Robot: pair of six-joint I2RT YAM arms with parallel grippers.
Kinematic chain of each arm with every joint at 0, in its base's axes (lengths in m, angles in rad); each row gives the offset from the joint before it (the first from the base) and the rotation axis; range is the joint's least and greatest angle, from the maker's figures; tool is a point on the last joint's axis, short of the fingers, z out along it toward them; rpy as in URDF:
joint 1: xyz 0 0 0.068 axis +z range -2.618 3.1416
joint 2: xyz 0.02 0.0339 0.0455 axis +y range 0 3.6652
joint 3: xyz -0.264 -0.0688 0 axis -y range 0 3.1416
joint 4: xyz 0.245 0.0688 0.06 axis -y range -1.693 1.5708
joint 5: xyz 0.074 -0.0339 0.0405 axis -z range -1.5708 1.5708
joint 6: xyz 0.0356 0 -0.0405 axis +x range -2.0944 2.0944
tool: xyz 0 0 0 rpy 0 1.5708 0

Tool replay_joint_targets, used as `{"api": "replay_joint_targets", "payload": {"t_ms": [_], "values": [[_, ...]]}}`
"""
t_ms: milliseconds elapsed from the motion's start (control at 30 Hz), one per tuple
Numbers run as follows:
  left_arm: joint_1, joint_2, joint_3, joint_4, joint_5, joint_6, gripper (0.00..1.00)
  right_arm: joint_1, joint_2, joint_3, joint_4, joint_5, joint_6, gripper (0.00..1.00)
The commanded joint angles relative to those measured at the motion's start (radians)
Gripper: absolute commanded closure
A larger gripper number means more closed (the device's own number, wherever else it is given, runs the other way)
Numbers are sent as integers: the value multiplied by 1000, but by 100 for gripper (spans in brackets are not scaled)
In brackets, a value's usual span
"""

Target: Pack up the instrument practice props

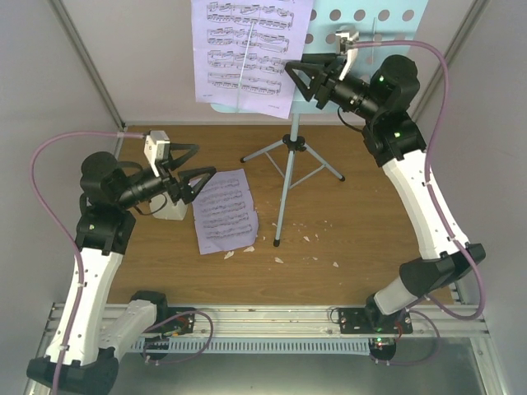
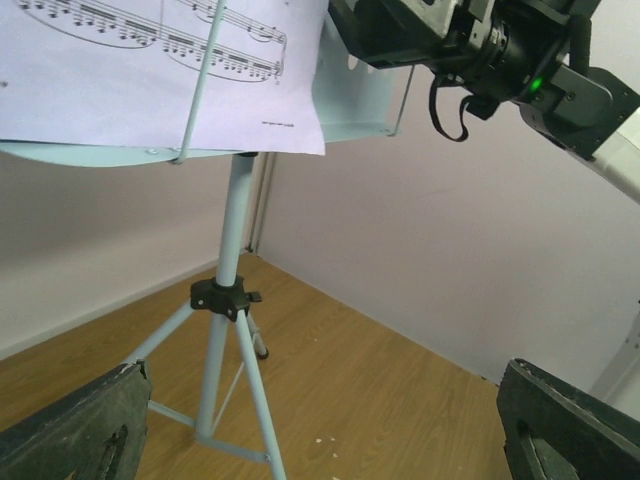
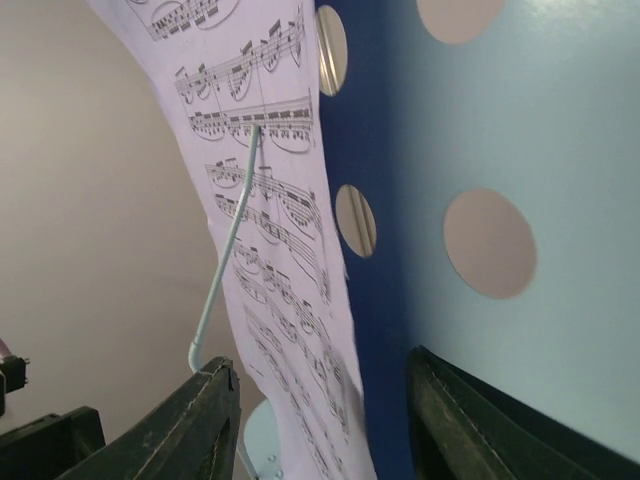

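The light-blue music stand (image 1: 288, 177) stands mid-table, its perforated desk (image 1: 395, 25) at the back. One lavender sheet-music page (image 1: 247, 53) hangs on the desk. A second page (image 1: 224, 210) lies flat on the wood. My right gripper (image 1: 298, 78) is raised at the desk. In the right wrist view its jaws (image 3: 320, 380) stand apart astride the hanging page's (image 3: 270, 230) edge and the desk's (image 3: 540, 150) edge, touching neither. My left gripper (image 1: 191, 174) hovers open above the white metronome (image 1: 171, 211), beside the flat page, with nothing between its fingers (image 2: 330, 440).
White crumbs (image 1: 309, 239) lie scattered on the wood in front of the tripod feet. A thin wire page holder (image 3: 225, 270) crosses the hanging page. Pale walls close in the back and both sides. A metal rail (image 1: 272, 321) runs along the near edge.
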Motion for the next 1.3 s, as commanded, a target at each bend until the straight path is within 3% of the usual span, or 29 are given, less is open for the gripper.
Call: {"api": "replay_joint_targets", "payload": {"t_ms": [0, 100, 367, 467, 733, 867, 1267], "values": [[-48, 28, 64, 71, -14, -9, 7, 12, 32, 63, 44, -4, 6, 54], [-104, 60, 115, 84, -74, -15, 9, 25, 48, 76, 65, 4, 5, 59], [-202, 190, 310, 98, -327, -35, 26, 50, 74, 116, 53, 84, -46, 67], [-207, 283, 446, 45, -405, -70, 30, 53, 82, 133, 47, 94, -65, 77], [-213, 494, 675, 37, -322, -122, 33, 54, 94, 154, 12, 117, -117, 99], [-229, 594, 779, -10, -301, -119, 36, 54, 93, 154, 8, 117, -128, 100], [-230, 682, 829, 92, -209, -188, 60, 54, 107, 154, 5, 108, -131, 99]]}}
